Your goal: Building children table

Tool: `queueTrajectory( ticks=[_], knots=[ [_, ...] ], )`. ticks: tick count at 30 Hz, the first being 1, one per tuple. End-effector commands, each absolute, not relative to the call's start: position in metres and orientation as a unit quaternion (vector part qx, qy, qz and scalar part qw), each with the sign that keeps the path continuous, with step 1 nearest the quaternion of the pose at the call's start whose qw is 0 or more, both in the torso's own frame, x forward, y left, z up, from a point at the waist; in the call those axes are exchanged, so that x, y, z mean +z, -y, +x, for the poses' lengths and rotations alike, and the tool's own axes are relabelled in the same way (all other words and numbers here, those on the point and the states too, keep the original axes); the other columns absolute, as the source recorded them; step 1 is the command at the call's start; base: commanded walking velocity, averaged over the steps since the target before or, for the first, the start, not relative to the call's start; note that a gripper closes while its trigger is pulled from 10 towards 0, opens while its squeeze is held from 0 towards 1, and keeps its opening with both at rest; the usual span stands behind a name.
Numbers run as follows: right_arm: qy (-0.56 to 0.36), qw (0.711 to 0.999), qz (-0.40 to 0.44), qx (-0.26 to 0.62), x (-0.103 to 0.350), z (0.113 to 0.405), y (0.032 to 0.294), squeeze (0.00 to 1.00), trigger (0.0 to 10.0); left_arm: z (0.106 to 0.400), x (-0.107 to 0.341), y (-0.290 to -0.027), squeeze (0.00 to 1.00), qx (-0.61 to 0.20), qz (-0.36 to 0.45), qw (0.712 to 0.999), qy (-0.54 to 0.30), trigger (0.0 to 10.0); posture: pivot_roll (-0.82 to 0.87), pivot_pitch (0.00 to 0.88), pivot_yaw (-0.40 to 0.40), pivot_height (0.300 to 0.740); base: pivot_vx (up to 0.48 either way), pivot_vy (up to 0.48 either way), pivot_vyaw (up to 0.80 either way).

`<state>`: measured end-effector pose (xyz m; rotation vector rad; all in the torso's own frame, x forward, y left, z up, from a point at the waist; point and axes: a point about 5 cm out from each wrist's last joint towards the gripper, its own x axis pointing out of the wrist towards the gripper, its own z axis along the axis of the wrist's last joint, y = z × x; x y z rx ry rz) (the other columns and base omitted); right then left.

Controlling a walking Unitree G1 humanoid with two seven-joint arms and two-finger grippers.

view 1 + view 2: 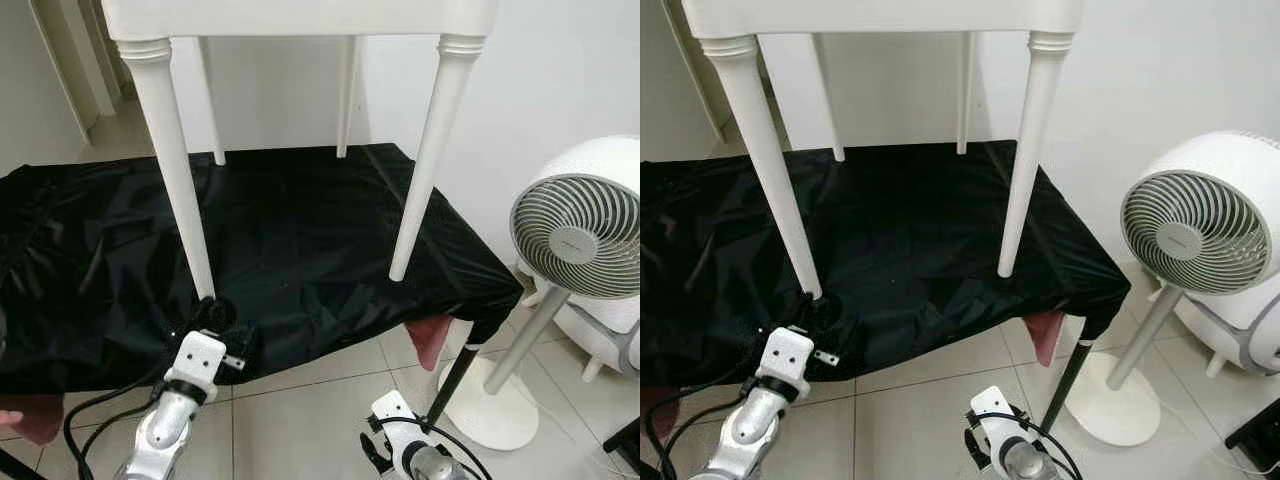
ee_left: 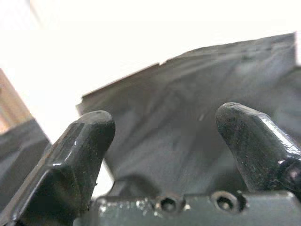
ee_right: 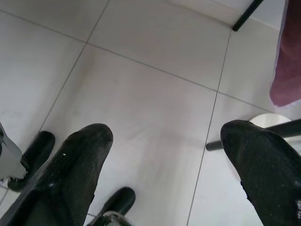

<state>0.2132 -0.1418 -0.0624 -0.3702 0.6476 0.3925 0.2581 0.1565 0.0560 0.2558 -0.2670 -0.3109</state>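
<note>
Left gripper [image 1: 212, 315] sits right at the foot of the near-left leg [image 1: 176, 160] of the white children's table [image 1: 300, 20], low against the black cover [image 1: 300, 220] of the worktop. In the left wrist view its fingers [image 2: 80, 150] stand apart with only the black cover between them, clamped on nothing. Judging by this, it is placed there to steady or check that leg, though the pictures do not settle whether it touches the leg.

That leg's table stands upright on the worktop, all four legs down on the cover, so the build looks nearly or fully done.

Right of the near-left leg and lower, the right gripper [image 1: 385, 455] hangs idle over the tiled floor [image 3: 141, 94], fingers apart and empty. Farther right of the leg, a white fan [image 1: 575, 235] stands on the floor.
</note>
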Motion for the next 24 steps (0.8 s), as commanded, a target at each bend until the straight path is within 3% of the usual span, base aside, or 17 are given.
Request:
queueTrajectory(
  ticks=[1, 15, 24],
  knots=[
    [-0.324, 0.907, -0.185, 0.196, -0.065, 0.21, 0.142, 0.0, 10.0, 0.253, 0.048, -0.155, 0.0, -0.17, 0.134, 0.969, 0.12, 10.0, 0.12, 0.0, 0.023, 0.74, 0.0, 0.0, 0.0],
    [-0.335, 0.896, -0.2, 0.21, -0.068, 0.205, 0.143, 0.0, 10.0, 0.211, -0.012, -0.152, 0.0, -0.274, 0.187, 0.943, -0.031, 10.0, 0.1, 0.0, -0.006, 0.74, 0.0, 0.0, 0.0],
    [-0.351, 0.891, -0.203, 0.205, -0.072, 0.199, 0.149, 0.0, 10.0, 0.2, -0.033, -0.16, 0.0, -0.281, 0.203, 0.931, -0.115, 10.0, 0.08, 0.0, -0.013, 0.74, 0.0, 0.0, 0.0]
  ],
)
